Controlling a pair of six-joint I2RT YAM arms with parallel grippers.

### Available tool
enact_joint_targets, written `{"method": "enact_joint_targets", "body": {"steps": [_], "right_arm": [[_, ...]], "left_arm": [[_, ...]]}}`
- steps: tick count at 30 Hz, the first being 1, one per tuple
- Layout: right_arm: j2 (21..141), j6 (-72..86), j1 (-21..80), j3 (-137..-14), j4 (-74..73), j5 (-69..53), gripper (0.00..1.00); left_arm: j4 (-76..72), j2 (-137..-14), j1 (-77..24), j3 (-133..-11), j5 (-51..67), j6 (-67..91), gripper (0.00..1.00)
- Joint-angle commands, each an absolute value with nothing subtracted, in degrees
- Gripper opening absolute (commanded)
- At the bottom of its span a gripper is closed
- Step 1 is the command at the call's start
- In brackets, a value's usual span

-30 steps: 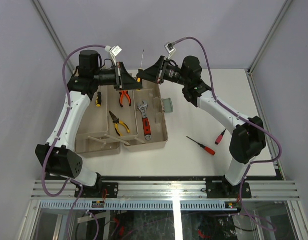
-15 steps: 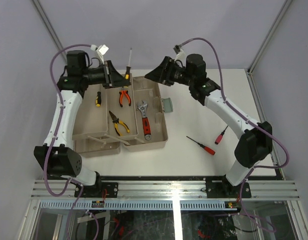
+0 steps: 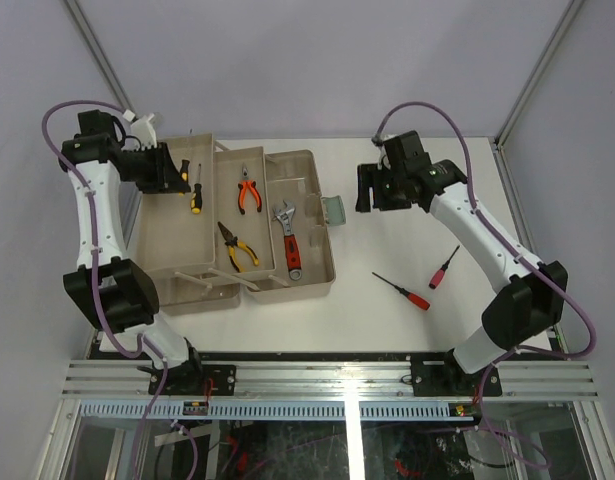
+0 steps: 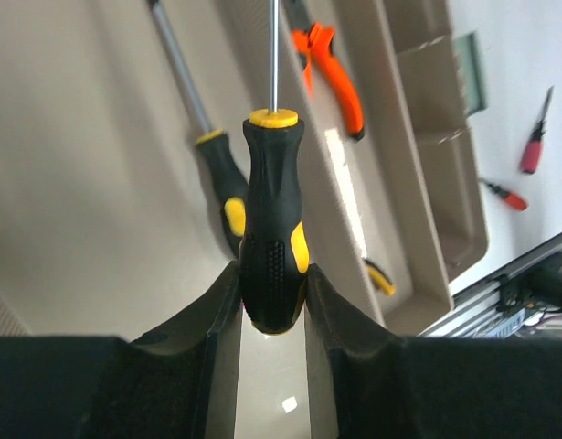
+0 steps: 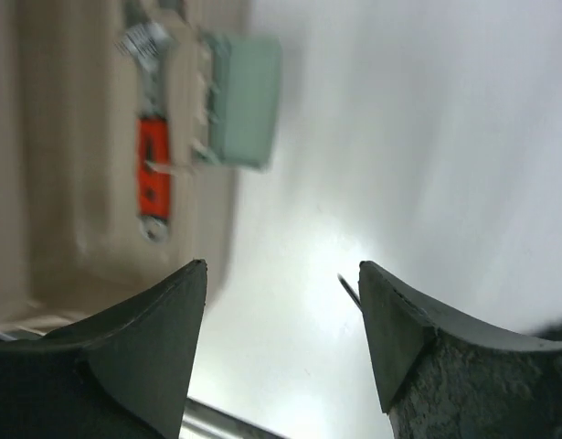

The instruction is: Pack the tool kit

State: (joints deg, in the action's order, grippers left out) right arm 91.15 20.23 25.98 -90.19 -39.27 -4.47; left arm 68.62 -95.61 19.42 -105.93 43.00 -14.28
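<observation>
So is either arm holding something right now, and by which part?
The left tool grips a black-and-yellow screwdriver by the butt end of its handle, with the shaft pointing away. The right tool is open and holds nothing.

Left gripper (image 4: 272, 293) clamps a screwdriver (image 4: 271, 201); right gripper (image 5: 282, 270) jaws spread wide.

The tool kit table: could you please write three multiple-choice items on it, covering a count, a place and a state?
1. How many pliers lie in the toolbox? A one; B two; C four.
2. Where are the red screwdrivers? A in the toolbox; B in a gripper; C on the table.
3. The left gripper is: A shut on a black-and-yellow screwdriver; B open; C shut, empty.
Answers: B, one orange-handled, one yellow-handled; C, both lie right of the box; A, its fingers clamp the handle.
</observation>
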Motion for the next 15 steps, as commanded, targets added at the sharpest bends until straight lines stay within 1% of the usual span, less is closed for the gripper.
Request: {"method": "enact_joint_targets", "body": {"steps": [1, 7, 15], "right_arm": [[87.75, 9.80, 26.21, -84.82, -49.11, -1.21, 0.74], [84.59, 4.85, 26.18, -74.46, -46.67, -0.11, 0.76], [84.90, 0.59, 26.21, -66.45, -43.78, -1.62, 0.77]], "left_arm": [[76.18, -95.04, 20.05, -105.02, 37.05, -21.41, 0.00], [76.80, -95.85, 22.79, -103.55, 35.16, -22.27, 0.00], [76.68, -97.74, 23.15, -102.84, 33.29, -20.95, 0.00]]}}
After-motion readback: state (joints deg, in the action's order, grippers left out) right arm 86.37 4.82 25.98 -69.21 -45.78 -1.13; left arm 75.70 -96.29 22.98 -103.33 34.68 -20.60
